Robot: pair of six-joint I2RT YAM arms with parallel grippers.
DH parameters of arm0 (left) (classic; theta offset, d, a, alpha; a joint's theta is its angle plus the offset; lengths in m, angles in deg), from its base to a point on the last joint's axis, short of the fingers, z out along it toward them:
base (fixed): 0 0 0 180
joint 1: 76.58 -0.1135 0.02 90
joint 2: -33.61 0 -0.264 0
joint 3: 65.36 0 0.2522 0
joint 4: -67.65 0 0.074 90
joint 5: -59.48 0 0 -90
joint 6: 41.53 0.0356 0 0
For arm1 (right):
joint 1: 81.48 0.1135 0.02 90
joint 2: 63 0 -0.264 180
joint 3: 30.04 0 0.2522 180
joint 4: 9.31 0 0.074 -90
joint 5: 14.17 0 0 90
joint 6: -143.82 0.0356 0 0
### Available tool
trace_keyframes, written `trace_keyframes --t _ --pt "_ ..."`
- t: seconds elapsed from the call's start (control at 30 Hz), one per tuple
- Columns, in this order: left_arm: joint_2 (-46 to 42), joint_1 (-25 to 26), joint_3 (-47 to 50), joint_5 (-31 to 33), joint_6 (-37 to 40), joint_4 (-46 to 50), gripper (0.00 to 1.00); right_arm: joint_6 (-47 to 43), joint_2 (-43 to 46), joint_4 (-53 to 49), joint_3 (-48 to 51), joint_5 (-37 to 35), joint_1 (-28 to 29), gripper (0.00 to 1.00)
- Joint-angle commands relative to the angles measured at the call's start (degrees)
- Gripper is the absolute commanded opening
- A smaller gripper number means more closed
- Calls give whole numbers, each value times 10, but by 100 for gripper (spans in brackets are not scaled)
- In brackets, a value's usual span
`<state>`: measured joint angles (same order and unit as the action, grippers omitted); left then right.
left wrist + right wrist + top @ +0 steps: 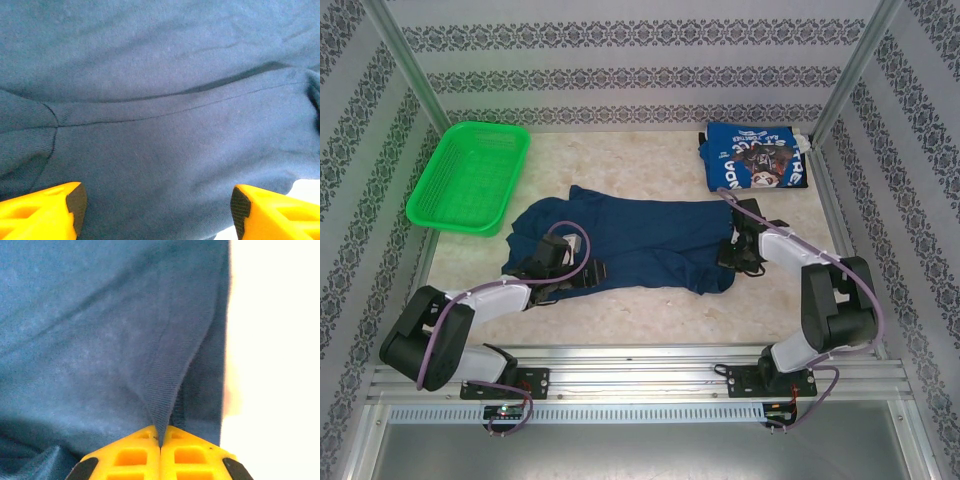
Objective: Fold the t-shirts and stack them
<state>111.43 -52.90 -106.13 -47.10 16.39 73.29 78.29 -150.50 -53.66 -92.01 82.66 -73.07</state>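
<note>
- Lying across the middle of the table (650, 315), the navy t-shirt (630, 245) is spread out with its long axis running left to right. I cannot tell which end is the collar.
- Its cloth is loosely flattened, with soft wrinkles. One corner sticks out toward the far left, and its right edge is bunched where I hold it.
- My right pincer (732, 250) is clenched on that right edge. In my right wrist view the yellow tips (160, 437) meet on a raised ridge of the navy cloth (100, 340), with bare table just to the right.
- My right arm rises from its base at the near right and folds at an elbow pushed out to the right. From there its forearm reaches left and far to the shirt's edge.
- My left pincer (552, 262) is released, its jaws standing wide over the near left part of the shirt. In my left wrist view the two yellow fingers (45, 210) frame the cloth (160, 100), which shows a seam and a dark fold, and the spot between the tips (157, 202) is over plain fabric.
- My left arm leans out to the near left from its base, then its forearm angles far and right onto the shirt.
- The brighter blue t-shirt (757, 158) lies folded in the far right corner, print facing up, just beyond the navy one.
- A green basket (470, 175) sits at the far left, just beside the navy shirt's far left corner.
</note>
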Motion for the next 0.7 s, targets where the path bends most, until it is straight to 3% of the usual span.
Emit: trace_keyframes --t 0.0,0.1,0.2,0.27,0.4,0.53,0.67 --pt "-18 7 11 17 4 14 77 -7 24 -34 19 -10 -27 4" --pt "-20 6 13 19 3 16 77 -2 48 -34 41 -7 -52 6" --pt "-22 6 13 19 4 20 77 -1 69 -36 60 -13 -66 20" --pt "-23 6 10 20 7 25 77 -2 76 -44 64 -28 -70 36" --pt "-40 5 5 22 12 41 77 0 134 -60 63 -52 -63 37" --pt "-66 -6 1 33 0 78 79 -18 232 -78 47 -59 18 44" --pt "-80 -25 0 34 -15 98 79 -10 242 -117 22 -68 102 46"
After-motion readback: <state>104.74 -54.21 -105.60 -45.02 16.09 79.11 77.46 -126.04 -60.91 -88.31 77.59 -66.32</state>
